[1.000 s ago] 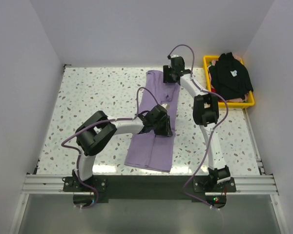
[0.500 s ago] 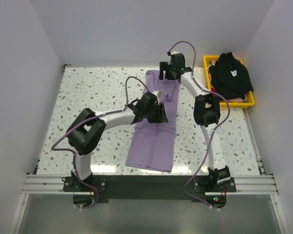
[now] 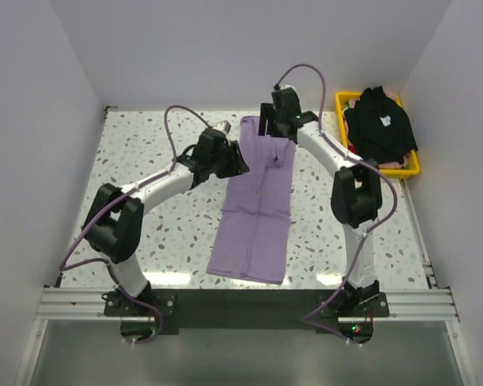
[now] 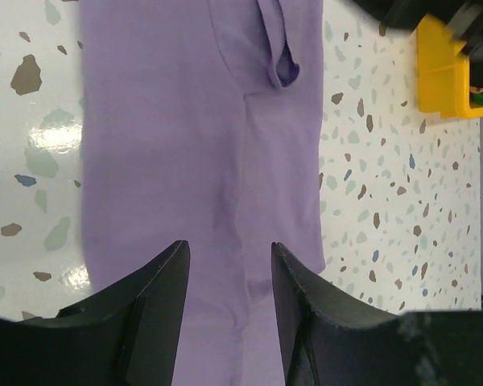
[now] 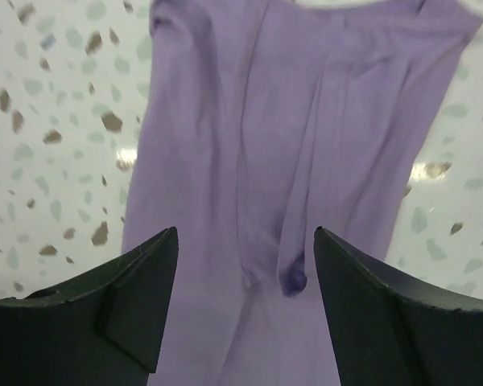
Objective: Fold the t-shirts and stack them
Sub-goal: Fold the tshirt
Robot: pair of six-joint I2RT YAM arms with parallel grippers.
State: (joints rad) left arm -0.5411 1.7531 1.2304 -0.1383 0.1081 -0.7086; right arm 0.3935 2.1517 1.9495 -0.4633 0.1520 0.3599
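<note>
The lavender-purple t-shirt (image 3: pixel 253 217) lies flat on the speckled table as a long narrow strip folded lengthwise, running from the far middle to the near edge. It has a small fold bump near its far end (image 5: pixel 294 277). My left gripper (image 3: pixel 238 164) is open and empty, over the shirt's far left edge; the left wrist view shows purple cloth (image 4: pixel 193 121) between its fingers (image 4: pixel 157 297). My right gripper (image 3: pixel 276 131) is open wide and empty over the shirt's far end (image 5: pixel 249 121). The black t-shirt (image 3: pixel 378 129) with a small white mark lies heaped in the basket.
The yellow plastic basket (image 3: pixel 410 170) stands at the far right corner of the table and also shows in the left wrist view (image 4: pixel 443 72). White walls close in the table on the left, back and right. The metal rail (image 3: pixel 241 304) runs along the near edge.
My left arm has swung from the shirt's middle to the far left, near the shirt's upper left edge. My right gripper has risen over the far end. The shirt lies flat.
</note>
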